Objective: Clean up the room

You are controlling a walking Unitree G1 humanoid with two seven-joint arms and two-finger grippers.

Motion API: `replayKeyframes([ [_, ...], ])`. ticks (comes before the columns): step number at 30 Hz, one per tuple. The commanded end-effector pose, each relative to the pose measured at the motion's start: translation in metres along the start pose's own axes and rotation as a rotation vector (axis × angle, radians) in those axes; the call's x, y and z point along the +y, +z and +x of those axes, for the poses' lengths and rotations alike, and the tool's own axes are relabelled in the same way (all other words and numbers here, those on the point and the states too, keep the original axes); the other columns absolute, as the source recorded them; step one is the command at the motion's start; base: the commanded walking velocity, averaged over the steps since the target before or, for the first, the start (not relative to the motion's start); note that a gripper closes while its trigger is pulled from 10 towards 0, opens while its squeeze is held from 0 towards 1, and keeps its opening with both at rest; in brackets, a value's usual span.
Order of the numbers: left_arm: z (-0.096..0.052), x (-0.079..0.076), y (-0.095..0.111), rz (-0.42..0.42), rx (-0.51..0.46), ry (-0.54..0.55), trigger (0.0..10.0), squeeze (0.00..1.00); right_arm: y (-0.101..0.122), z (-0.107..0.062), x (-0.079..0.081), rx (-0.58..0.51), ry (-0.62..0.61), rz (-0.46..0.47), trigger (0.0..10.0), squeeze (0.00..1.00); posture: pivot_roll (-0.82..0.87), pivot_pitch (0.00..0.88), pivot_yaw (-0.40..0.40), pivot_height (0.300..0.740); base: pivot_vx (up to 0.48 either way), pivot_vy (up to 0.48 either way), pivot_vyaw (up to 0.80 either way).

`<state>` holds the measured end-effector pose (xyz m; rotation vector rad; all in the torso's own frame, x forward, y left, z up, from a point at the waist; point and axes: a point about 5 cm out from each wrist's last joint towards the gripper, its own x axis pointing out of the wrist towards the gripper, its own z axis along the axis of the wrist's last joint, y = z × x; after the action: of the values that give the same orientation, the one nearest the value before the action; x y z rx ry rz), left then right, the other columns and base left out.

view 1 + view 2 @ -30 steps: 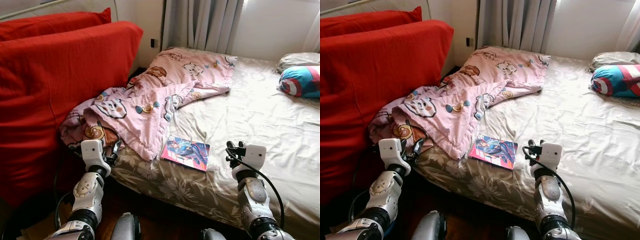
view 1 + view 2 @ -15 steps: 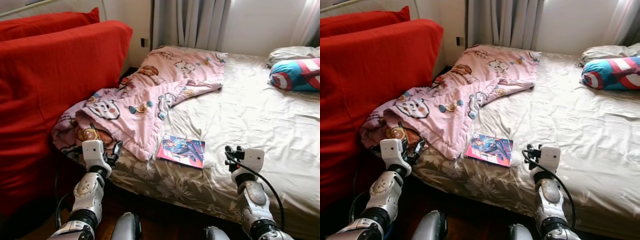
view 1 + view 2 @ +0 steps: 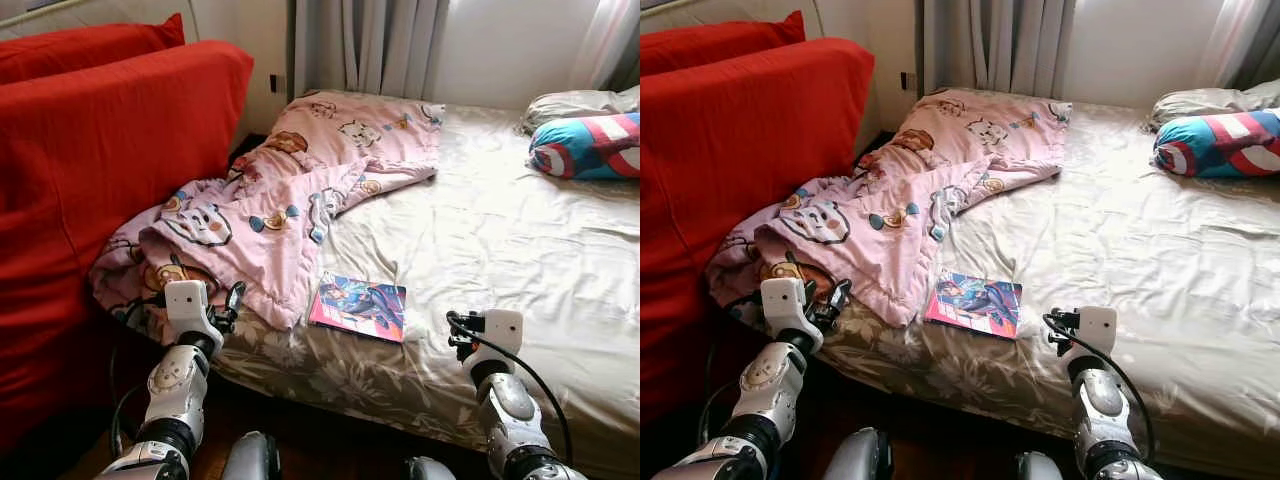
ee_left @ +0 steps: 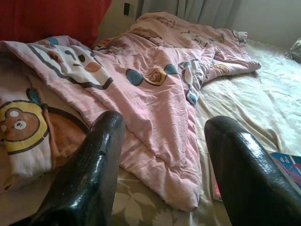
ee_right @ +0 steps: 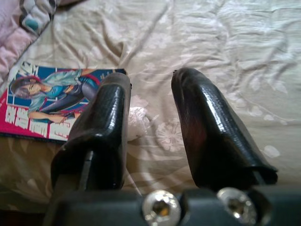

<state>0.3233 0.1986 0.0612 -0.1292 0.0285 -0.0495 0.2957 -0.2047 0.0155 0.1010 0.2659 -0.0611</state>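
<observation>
Probably the thin glossy comic book with the pink-edged cover (image 3: 360, 306) is light, stiff and slippery; we would pinch its near edge. It lies flat on the beige floral bedsheet (image 3: 500, 240), beside the soft pink cartoon quilt (image 3: 270, 210). Our left gripper (image 4: 162, 155) and right gripper (image 5: 150, 117) hover with fingers apart, empty. No containers are visible.

Crumpled pink blanket (image 3: 290, 200), flat comic book (image 3: 358, 305)

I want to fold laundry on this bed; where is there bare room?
The beige bedsheet is bare between the crumpled pink cartoon blanket and the blue-and-red striped pillow. The near-left corner is crowded: blanket, comic book, and a small white crumpled wad.
</observation>
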Motion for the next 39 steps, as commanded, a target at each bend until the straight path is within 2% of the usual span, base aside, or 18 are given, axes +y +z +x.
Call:
replayKeyframes([
  [1,0.000,0.000,0.000,0.001,0.007,-0.008,10.0,0.00,-0.002,0.000,-0.001,0.018,0.006,-0.024,10.0,0.00,0.02,0.000,-0.004,0.607,0.277,0.000,0.00],
  [12,0.000,0.000,0.000,0.002,0.011,-0.010,10.0,0.00,-0.004,-0.001,0.002,0.026,0.024,-0.041,10.0,0.00,0.02,0.000,-0.003,0.607,0.278,0.000,0.39],
  [20,0.001,0.000,0.000,0.003,0.011,-0.011,10.0,0.00,-0.006,-0.002,-0.001,0.042,0.007,-0.023,10.0,0.00,0.02,0.000,-0.001,0.607,0.281,0.000,0.00],
  [29,0.001,-0.001,0.000,0.004,0.009,-0.016,10.0,0.00,-0.015,-0.005,-0.016,0.134,-0.089,-0.006,10.0,0.00,0.02,0.000,0.001,0.607,0.287,0.000,0.00],
  [34,0.000,-0.002,0.000,0.006,0.007,-0.021,10.0,0.00,-0.017,-0.004,-0.018,0.172,-0.124,0.063,10.0,0.00,0.02,0.035,0.005,0.607,0.285,0.000,0.00],
  [39,-0.006,0.000,-0.006,0.015,0.025,-0.015,10.0,0.00,-0.016,-0.001,-0.014,0.212,-0.105,0.054,10.0,0.00,0.02,0.094,0.011,0.607,0.160,0.000,0.00],
])
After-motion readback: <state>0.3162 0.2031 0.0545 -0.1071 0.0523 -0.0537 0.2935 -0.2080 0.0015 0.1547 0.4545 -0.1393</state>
